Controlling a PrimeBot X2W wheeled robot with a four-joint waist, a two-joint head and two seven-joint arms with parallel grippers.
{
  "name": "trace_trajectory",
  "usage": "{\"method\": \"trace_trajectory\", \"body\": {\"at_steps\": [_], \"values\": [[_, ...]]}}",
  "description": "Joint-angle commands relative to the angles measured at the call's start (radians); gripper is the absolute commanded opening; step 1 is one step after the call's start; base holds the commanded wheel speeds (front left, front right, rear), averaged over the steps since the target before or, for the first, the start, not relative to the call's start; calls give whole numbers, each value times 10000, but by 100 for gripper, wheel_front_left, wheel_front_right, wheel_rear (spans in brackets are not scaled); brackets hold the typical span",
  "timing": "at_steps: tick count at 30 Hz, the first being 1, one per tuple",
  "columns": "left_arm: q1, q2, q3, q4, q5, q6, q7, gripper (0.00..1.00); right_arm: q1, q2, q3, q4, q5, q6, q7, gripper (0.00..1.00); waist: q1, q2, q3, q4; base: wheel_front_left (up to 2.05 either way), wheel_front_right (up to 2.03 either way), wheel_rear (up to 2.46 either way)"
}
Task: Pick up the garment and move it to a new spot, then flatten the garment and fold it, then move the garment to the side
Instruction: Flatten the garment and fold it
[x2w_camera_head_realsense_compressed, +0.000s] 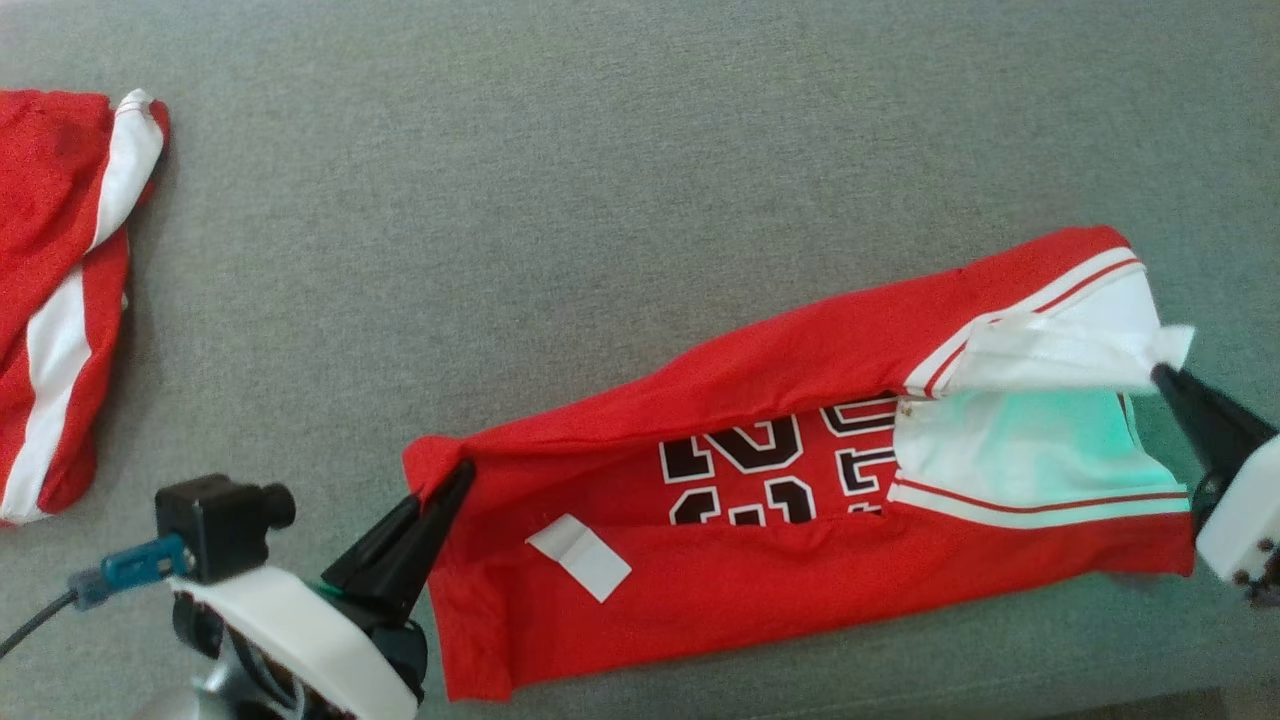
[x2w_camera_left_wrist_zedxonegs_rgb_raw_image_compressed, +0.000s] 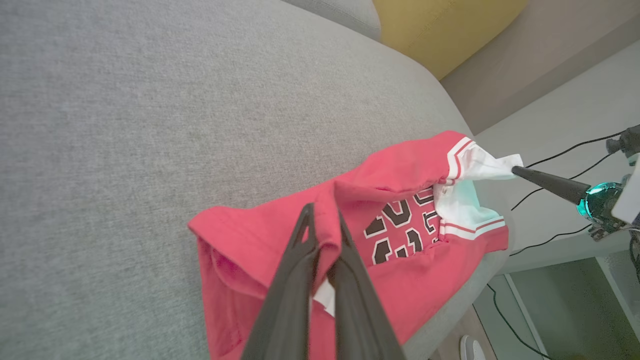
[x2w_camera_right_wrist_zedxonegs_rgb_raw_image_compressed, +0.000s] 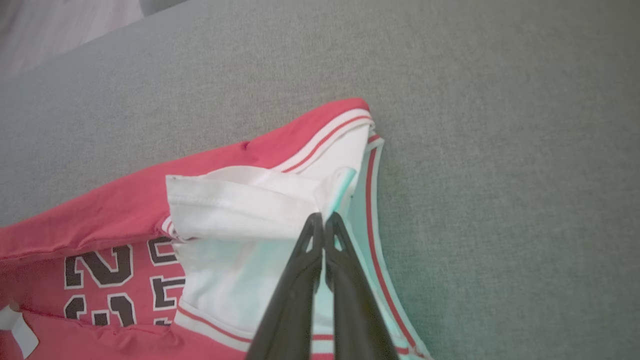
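Observation:
A red jersey (x2w_camera_head_realsense_compressed: 760, 360) with white trim and black numbers lies partly folded on the grey cushion, long edges turned in over its middle. My left gripper (x2w_camera_head_realsense_compressed: 462, 470) is shut on the red fabric at the jersey's left end; in the left wrist view the cloth (x2w_camera_left_wrist_zedxonegs_rgb_raw_image_compressed: 325, 235) drapes between the fingers. My right gripper (x2w_camera_head_realsense_compressed: 1160, 372) is shut on the white flap at the right end, and the right wrist view has that white corner (x2w_camera_right_wrist_zedxonegs_rgb_raw_image_compressed: 335, 187) pinched at the fingertips. A white label (x2w_camera_head_realsense_compressed: 580, 556) shows on the lower fold.
A second red and white garment (x2w_camera_head_realsense_compressed: 60, 300) lies at the far left of the cushion (x2w_camera_head_realsense_compressed: 600, 150). The cushion's front edge runs just below the jersey. In the left wrist view, a yellow cushion (x2w_camera_left_wrist_zedxonegs_rgb_raw_image_compressed: 445, 30), floor and cables (x2w_camera_left_wrist_zedxonegs_rgb_raw_image_compressed: 550, 200) lie beyond the edge.

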Motion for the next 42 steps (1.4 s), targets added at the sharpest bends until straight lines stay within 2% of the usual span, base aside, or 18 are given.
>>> {"method": "trace_trajectory", "body": {"at_steps": [1,8,17,18,19,20,21,24,27,30,33,37,39,41,42], "values": [[-250,337,408,-340,112,32,-104,0,-8,-112,70,-437,32,75,-13,0,1,-1,-6,-1,0,0,0],[-36,313,320,-189,179,-39,-291,0,516,-259,363,-159,-20,75,206,0,1,-1,-129,-97,0,0,0],[323,473,330,-149,306,-65,-537,0,909,-514,65,-164,156,75,389,0,1,-1,-354,-141,0,0,0],[384,516,269,-84,376,-47,-512,24,954,-565,117,-146,121,75,408,0,1,-1,-370,-148,0,0,0],[447,609,141,36,526,-29,-426,41,1001,-602,195,-116,101,75,422,0,1,-1,-389,-156,0,0,0],[495,705,-11,194,745,1,-344,100,1024,-620,262,-88,85,75,401,44,1,-1,-412,-171,0,0,0],[536,796,-199,385,1020,39,-256,100,1047,-655,314,-41,29,75,391,100,1,-1,-434,-184,0,0,0],[627,1014,-827,962,1895,169,49,100,1128,-934,531,24,-93,75,457,100,1,-1,-503,-207,0,0,0],[675,1087,-949,1390,2729,703,-139,100,859,-925,231,-27,-54,75,371,100,1,-1,-566,-245,0,0,0],[605,526,-61,1541,3263,1909,-1602,100,379,-727,-141,145,-248,75,350,100,1,-1,-564,-221,0,0,0],[368,-44,537,1646,4015,2698,-3270,100,9,-640,-54,628,-639,75,578,100,1,-1,-495,-87,0,0,0],[20,-659,406,1978,4804,2871,-4638,100,-618,-550,246,1585,-1198,75,757,100,1,-1,-359,122,0,0,0],[-121,-1020,256,2134,5078,2905,-4951,100,-905,-564,359,2136,-1472,75,829,100,1,-1,-291,265,0,0,0],[-262,-1364,203,2459,5208,2754,-5172,100,-1068,-668,513,2580,-1627,75,944,100,1,-1,-230,443,0,0,0],[-262,-1364,203,2459,5208,2754,-5172,100,-1068,-668,513,2580,-1627,75,944,100,1,-1,-230,443,0,0,0]]}}
